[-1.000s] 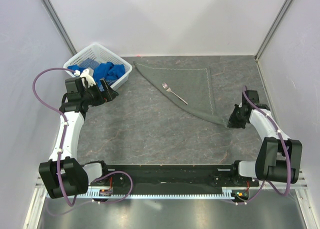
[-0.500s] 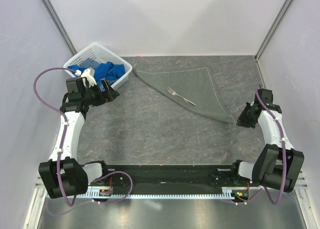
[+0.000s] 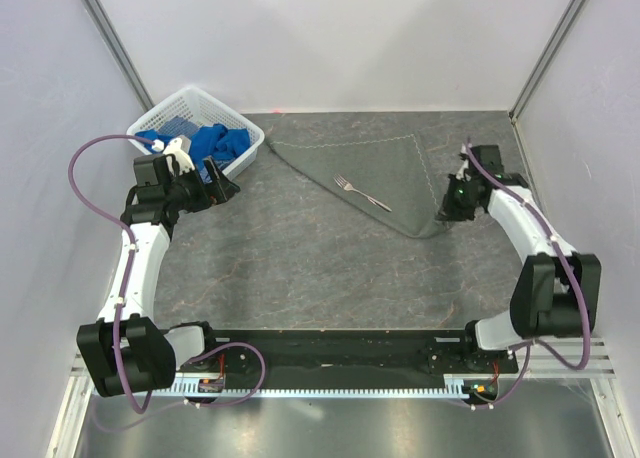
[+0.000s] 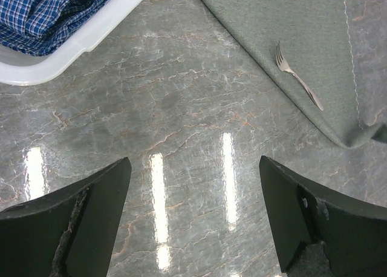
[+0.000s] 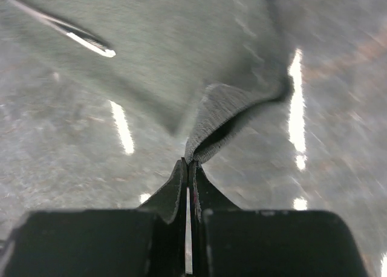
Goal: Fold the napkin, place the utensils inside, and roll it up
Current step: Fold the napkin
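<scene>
The dark grey napkin (image 3: 375, 163) lies folded into a triangle at the back of the table. Its near right corner is lifted. My right gripper (image 3: 447, 211) is shut on that corner, and in the right wrist view the cloth (image 5: 233, 104) bulges up from the closed fingertips (image 5: 188, 164). A small silver fork (image 3: 362, 193) rests on the napkin near its folded edge; it also shows in both wrist views (image 4: 297, 77) (image 5: 66, 30). My left gripper (image 3: 224, 186) hovers open over bare table (image 4: 193, 186), left of the napkin (image 4: 290, 23).
A white basket (image 3: 175, 113) with blue cloths (image 3: 210, 141) stands at the back left, close behind my left gripper; its rim (image 4: 91, 38) shows in the left wrist view. White walls close in the table on three sides.
My right gripper, still shut on the napkin's corner, swung out to the right and then back and left, dragging the corner with it. The left arm has not moved.
</scene>
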{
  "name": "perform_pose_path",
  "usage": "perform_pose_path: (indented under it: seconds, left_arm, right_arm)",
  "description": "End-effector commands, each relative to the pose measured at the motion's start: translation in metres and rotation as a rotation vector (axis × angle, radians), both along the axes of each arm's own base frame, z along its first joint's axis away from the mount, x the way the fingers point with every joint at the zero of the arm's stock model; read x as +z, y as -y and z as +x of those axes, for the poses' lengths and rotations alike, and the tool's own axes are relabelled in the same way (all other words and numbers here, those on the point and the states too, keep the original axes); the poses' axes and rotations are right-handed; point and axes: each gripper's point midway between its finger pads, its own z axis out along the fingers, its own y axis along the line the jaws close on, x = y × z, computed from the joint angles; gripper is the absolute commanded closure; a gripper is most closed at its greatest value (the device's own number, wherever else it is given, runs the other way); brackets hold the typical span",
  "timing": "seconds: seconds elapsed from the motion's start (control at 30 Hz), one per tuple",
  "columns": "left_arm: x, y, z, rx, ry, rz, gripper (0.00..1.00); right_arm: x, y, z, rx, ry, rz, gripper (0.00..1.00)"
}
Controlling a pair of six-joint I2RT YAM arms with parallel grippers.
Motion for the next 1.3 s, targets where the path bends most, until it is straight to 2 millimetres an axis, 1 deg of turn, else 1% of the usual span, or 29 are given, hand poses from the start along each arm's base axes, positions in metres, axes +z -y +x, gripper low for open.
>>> perform_pose_path:
  seconds: [0.0,0.03,0.07,0.1,0.13,0.17,0.2,0.23,0.27,0.3,0.33,0.37,0.4,0.43,0.47,0.5,0.53,0.57,0.6,0.63,0.67,0.73,0.8,0.83,0.87,0.9,1.07,1.1,1.27]
  left_arm:
    - [0.01,0.002,0.003,-0.028,0.051,0.018,0.06]
    - [0.011,0.002,0.003,-0.027,0.054,0.019,0.06]
    - [0.01,0.002,0.003,-0.027,0.052,0.019,0.06]
    - [0.011,0.002,0.002,-0.028,0.056,0.021,0.06]
    - [0.011,0.002,0.003,-0.026,0.055,0.022,0.06]
    - [0.011,0.001,0.003,-0.025,0.055,0.022,0.06]
    - [0.011,0.001,0.003,-0.026,0.057,0.023,0.06]
    - [0.011,0.002,0.002,-0.027,0.056,0.023,0.06]
    - [0.012,0.001,0.003,-0.024,0.059,0.025,0.06]
    - [0.012,0.002,0.003,-0.027,0.059,0.024,0.06]
    - [0.011,0.002,0.003,-0.026,0.057,0.024,0.06]
    - [0.012,0.001,0.003,-0.025,0.059,0.025,0.06]
    - [0.012,0.001,0.003,-0.024,0.061,0.028,0.06]
    - [0.012,0.001,0.003,-0.024,0.059,0.028,0.06]
    - [0.012,0.001,0.003,-0.024,0.061,0.027,0.06]
    - [0.012,0.0,0.003,-0.022,0.061,0.027,0.06]
    - [0.012,0.001,0.003,-0.024,0.061,0.027,0.06]
    - [0.012,0.001,0.003,-0.024,0.059,0.028,0.06]
    - [0.012,0.001,0.003,-0.024,0.061,0.028,0.06]
    - [0.013,0.001,0.003,-0.024,0.061,0.028,0.06]
    - [0.012,0.001,0.003,-0.024,0.061,0.028,0.06]
    - [0.013,0.001,0.003,-0.023,0.062,0.028,0.06]
    - [0.012,0.001,0.003,-0.025,0.059,0.026,0.06]
    - [0.012,0.001,0.002,-0.026,0.061,0.025,0.06]
    - [0.012,0.002,0.002,-0.028,0.058,0.025,0.06]
    - [0.013,0.001,0.002,-0.025,0.061,0.026,0.06]
    - [0.013,0.001,0.002,-0.026,0.061,0.027,0.06]
    - [0.012,0.001,0.003,-0.024,0.061,0.027,0.06]
    - [0.012,0.001,0.002,-0.025,0.059,0.026,0.06]
  right_arm:
    - [0.015,-0.046,0.048,0.104,0.118,0.06,1.0]
    - [0.008,-0.059,0.051,0.135,0.102,0.072,1.0]
    - [0.006,-0.067,0.057,0.153,0.105,0.08,1.0]
    - [0.013,-0.081,0.067,0.183,0.134,0.092,1.0]
    - [0.003,-0.088,0.071,0.197,0.112,0.098,1.0]
    - [0.001,-0.096,0.076,0.214,0.115,0.104,1.0]
    - [0.008,-0.111,0.084,0.247,0.143,0.126,1.0]
    - [-0.002,-0.118,0.088,0.257,0.125,0.137,1.0]
    - [-0.001,-0.125,0.092,0.273,0.131,0.151,1.0]
    - [0.005,-0.138,0.101,0.298,0.161,0.168,1.0]
    - [-0.002,-0.145,0.103,0.307,0.144,0.182,1.0]
    - [-0.002,-0.152,0.107,0.322,0.151,0.189,1.0]
    - [0.005,-0.162,0.114,0.343,0.176,0.201,1.0]
    - [-0.001,-0.17,0.116,0.351,0.162,0.218,1.0]
    - [0.005,-0.176,0.123,0.36,0.183,0.23,1.0]
    - [0.005,-0.184,0.124,0.378,0.184,0.24,1.0]
    - [-0.001,-0.19,0.126,0.385,0.17,0.252,1.0]
    - [0.005,-0.195,0.131,0.395,0.186,0.258,1.0]
    - [0.004,-0.201,0.132,0.407,0.186,0.263,1.0]
    - [-0.002,-0.205,0.134,0.411,0.173,0.268,1.0]
    - [0.002,-0.212,0.136,0.421,0.181,0.279,1.0]
    - [-0.003,-0.222,0.136,0.442,0.173,0.287,1.0]
    - [-0.001,-0.231,0.137,0.46,0.178,0.299,1.0]
    - [-0.007,-0.233,0.138,0.465,0.166,0.301,1.0]
    - [-0.006,-0.238,0.138,0.473,0.166,0.308,1.0]
    - [-0.011,-0.24,0.139,0.474,0.159,0.308,1.0]
    - [-0.013,-0.255,0.143,0.494,0.162,0.323,1.0]
    - [-0.017,-0.259,0.142,0.5,0.157,0.322,1.0]
    - [-0.02,-0.265,0.151,0.496,0.17,0.319,1.0]
